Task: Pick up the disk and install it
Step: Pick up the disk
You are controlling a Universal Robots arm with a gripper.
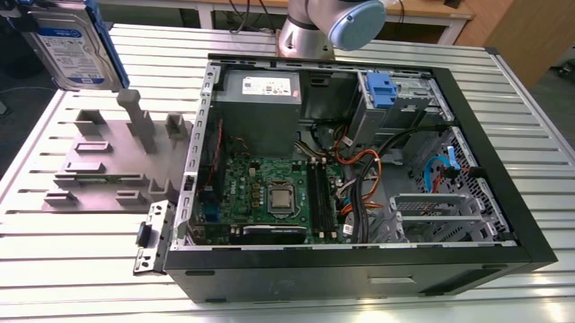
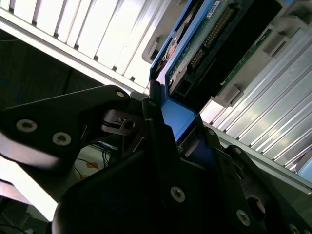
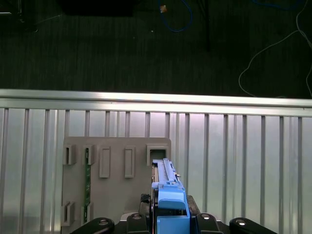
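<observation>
Jaws clenched on the blue rail of the disk [image 1: 67, 44], the gripper [image 2: 170, 114] holds it raised, well apart from the open case [image 1: 359, 269], off the case's side at the exterior view's left. Pick-up looks done; installing likely calls for carrying it over the case with its rail lined up square.

The disk [image 1: 69, 44] runs off the upper edge.

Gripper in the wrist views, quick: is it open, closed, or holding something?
Gripper: closed, holding the disk by its blue rail frame.
</observation>
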